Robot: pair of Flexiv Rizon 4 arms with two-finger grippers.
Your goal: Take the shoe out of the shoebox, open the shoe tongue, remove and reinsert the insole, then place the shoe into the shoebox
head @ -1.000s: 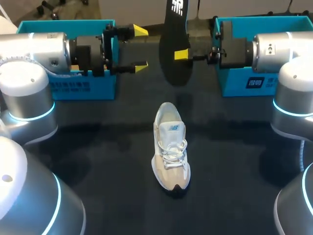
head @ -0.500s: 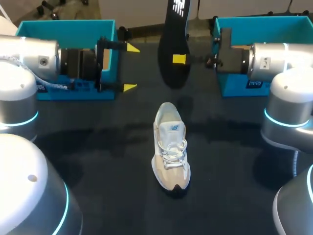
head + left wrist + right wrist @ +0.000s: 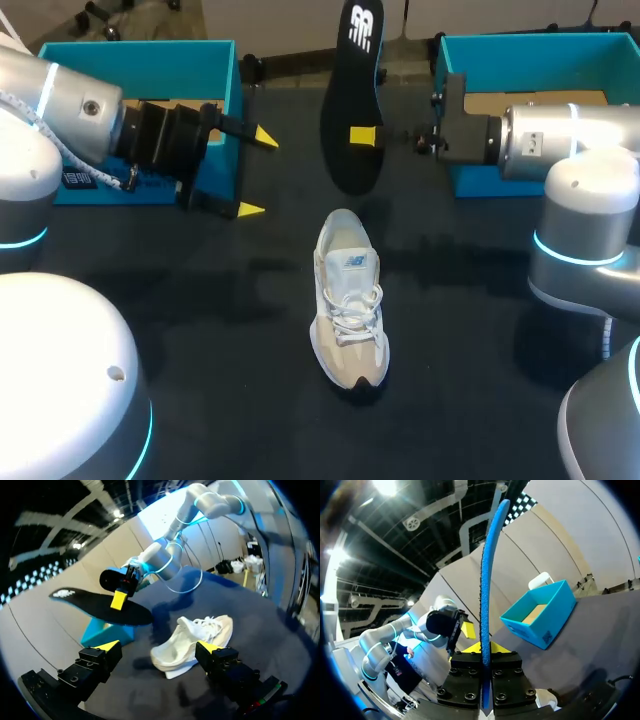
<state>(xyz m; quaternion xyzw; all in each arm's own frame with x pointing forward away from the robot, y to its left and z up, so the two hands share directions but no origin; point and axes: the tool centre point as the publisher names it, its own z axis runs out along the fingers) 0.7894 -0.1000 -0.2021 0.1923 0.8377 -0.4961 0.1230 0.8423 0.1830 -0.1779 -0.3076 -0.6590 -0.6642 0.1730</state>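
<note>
A white and beige shoe (image 3: 350,300) lies on the dark table, toe toward the near edge. My right gripper (image 3: 362,135) is shut on a black insole (image 3: 352,70), which hangs in the air beyond the shoe's heel. In the right wrist view the insole (image 3: 487,580) shows edge-on, blue, clamped in that gripper (image 3: 486,647). My left gripper (image 3: 257,173) stands open to the left of the insole with nothing in it. Ahead of it in the left wrist view (image 3: 157,646) lie the shoe (image 3: 195,637) and the held insole (image 3: 100,605).
Two teal shoebox halves stand at the back: one at the left (image 3: 140,60) behind my left arm, one at the right (image 3: 540,50) behind my right arm. The left one (image 3: 540,612) also appears in the right wrist view.
My left gripper has swung toward the near side of the table and tilted, still open. The right gripper with the insole has shifted slightly toward the shoe.
</note>
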